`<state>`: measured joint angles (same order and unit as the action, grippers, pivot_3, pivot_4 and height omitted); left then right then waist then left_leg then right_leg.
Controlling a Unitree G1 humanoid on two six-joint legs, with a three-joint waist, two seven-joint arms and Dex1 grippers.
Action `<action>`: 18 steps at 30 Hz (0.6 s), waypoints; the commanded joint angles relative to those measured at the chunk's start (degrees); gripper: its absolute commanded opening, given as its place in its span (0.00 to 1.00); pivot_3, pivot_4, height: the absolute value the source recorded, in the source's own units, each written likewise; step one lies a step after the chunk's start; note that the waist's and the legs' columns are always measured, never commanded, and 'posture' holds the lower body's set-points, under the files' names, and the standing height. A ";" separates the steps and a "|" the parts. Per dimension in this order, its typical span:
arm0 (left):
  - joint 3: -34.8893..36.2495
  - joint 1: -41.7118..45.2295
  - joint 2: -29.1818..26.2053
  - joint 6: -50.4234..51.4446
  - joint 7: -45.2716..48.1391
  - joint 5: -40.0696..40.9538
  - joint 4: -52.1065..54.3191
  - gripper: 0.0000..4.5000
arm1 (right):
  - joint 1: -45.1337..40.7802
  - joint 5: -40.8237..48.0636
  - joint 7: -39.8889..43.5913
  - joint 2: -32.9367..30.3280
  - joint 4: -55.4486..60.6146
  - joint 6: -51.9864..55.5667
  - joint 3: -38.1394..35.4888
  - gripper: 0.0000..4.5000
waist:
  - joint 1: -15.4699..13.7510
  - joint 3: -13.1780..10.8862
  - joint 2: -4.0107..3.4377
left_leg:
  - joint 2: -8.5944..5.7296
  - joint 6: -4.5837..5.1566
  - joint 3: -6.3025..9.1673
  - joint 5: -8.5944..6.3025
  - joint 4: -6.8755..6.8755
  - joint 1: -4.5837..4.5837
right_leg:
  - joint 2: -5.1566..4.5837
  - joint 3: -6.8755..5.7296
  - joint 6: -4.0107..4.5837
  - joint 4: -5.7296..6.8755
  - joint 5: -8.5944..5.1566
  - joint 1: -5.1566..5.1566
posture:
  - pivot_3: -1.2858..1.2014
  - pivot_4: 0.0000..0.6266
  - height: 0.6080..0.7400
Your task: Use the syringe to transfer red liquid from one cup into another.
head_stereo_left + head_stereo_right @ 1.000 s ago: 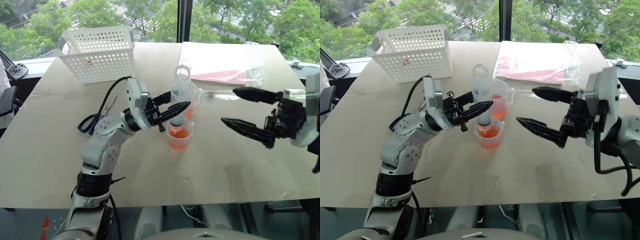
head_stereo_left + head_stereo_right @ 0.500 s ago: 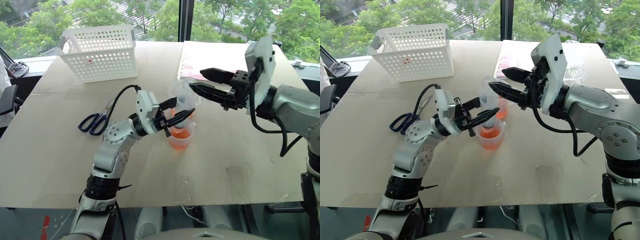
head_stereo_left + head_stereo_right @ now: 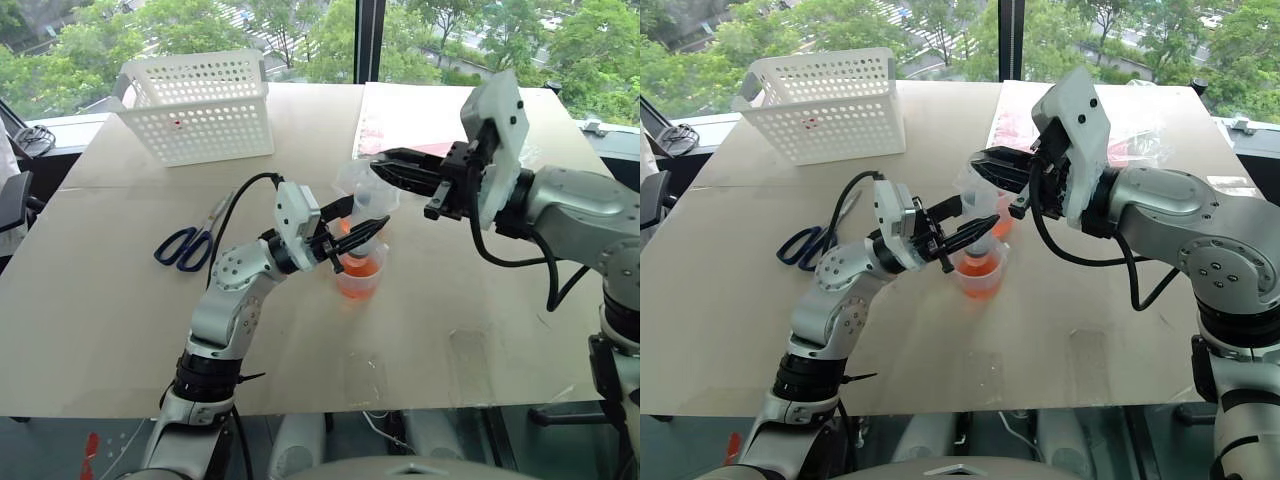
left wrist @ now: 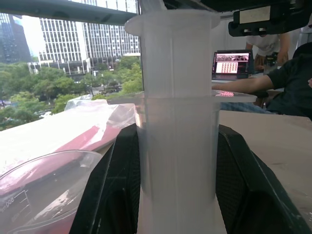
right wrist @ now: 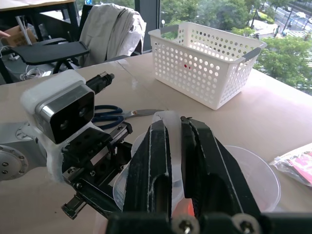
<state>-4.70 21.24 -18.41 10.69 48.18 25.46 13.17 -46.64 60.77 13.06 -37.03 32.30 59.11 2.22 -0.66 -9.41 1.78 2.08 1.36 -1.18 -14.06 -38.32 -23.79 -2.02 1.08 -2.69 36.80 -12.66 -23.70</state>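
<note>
The clear syringe [image 4: 178, 146] stands upright with its tip in the near cup [image 3: 360, 283], which holds red liquid [image 3: 361, 268]. My left gripper [image 3: 357, 228] is shut on the syringe's barrel, one black finger [image 4: 122, 195] on each side. My right gripper [image 5: 174, 126] reaches in from the right above the cups and is shut on the thin top of the plunger [image 5: 170, 118]. A second clear cup [image 3: 1002, 212] with red liquid stands just behind the first one.
A white perforated basket [image 3: 200, 105] stands at the back left. Blue-handled scissors [image 3: 185, 245] lie left of my left arm. A clear plastic bag with a pink sheet [image 3: 400, 125] lies at the back right, behind the cups.
My right gripper has swung in from the right to above the cups and shut on the plunger's top. The left gripper kept holding the syringe in the near cup.
</note>
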 commanded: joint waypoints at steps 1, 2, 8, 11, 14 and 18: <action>-0.25 0.88 0.67 0.25 0.05 2.35 4.64 0.32 | -0.31 -4.98 4.32 -0.48 0.97 -1.06 4.00 0.01 | 0.04 0.00 0.00 | 0.00 0.00 0.00 0.00 0.00 0.00 | 0.00 0.00 0.00 0.00 0.00 0.00 | 0.52 0.24 1.00; -0.19 0.98 0.61 0.49 0.06 2.51 4.81 0.32 | 0.12 -6.13 5.72 -0.48 0.94 -1.36 5.10 0.01 | 0.06 0.00 0.00 | 0.00 0.00 0.00 0.00 0.00 0.01 | 0.00 0.00 0.00 0.00 0.00 0.00 | 0.52 0.24 1.00; 0.39 1.56 0.84 2.29 -0.70 3.98 6.59 0.32 | 1.95 -11.64 14.29 -0.73 0.99 -2.94 10.41 0.01 | 0.02 0.00 -0.01 | 0.00 0.00 0.00 0.00 0.00 0.00 | 0.00 -0.01 0.00 -0.01 0.00 0.00 | 0.52 0.24 1.00; 1.15 1.76 1.08 3.46 -1.65 4.87 7.73 0.32 | 2.69 -13.17 17.32 -0.40 1.12 -3.44 11.64 0.01 | 0.04 0.00 -0.01 | 0.00 0.00 0.02 0.00 0.00 0.00 | 0.00 0.00 0.00 -0.02 0.00 0.00 | 0.52 0.24 1.00; 1.90 2.62 1.20 4.97 -2.80 5.86 9.08 0.32 | 3.54 -14.35 19.23 0.18 1.05 -3.66 12.15 0.01 | 0.04 0.00 -0.01 | 0.00 0.00 0.01 0.00 0.01 0.01 | 0.00 -0.03 0.00 -0.01 -0.01 0.00 | 0.52 0.24 1.00; 3.29 4.78 1.00 8.34 -4.49 8.26 11.09 0.32 | 3.67 -15.37 20.93 1.68 0.08 -3.51 12.05 0.01 | 0.06 -0.01 -0.01 | 0.00 0.00 0.02 0.00 0.01 0.01 | 0.01 -0.02 0.00 -0.01 0.00 0.00 | 0.52 0.24 1.00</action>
<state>-4.23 20.81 -18.70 20.11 45.39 29.15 16.79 -44.31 43.82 29.81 -36.28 31.17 53.53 8.94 -0.60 -9.42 1.78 2.08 1.36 -1.15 -14.06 -38.31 -23.78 -2.01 1.06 -2.70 36.79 -12.66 -23.70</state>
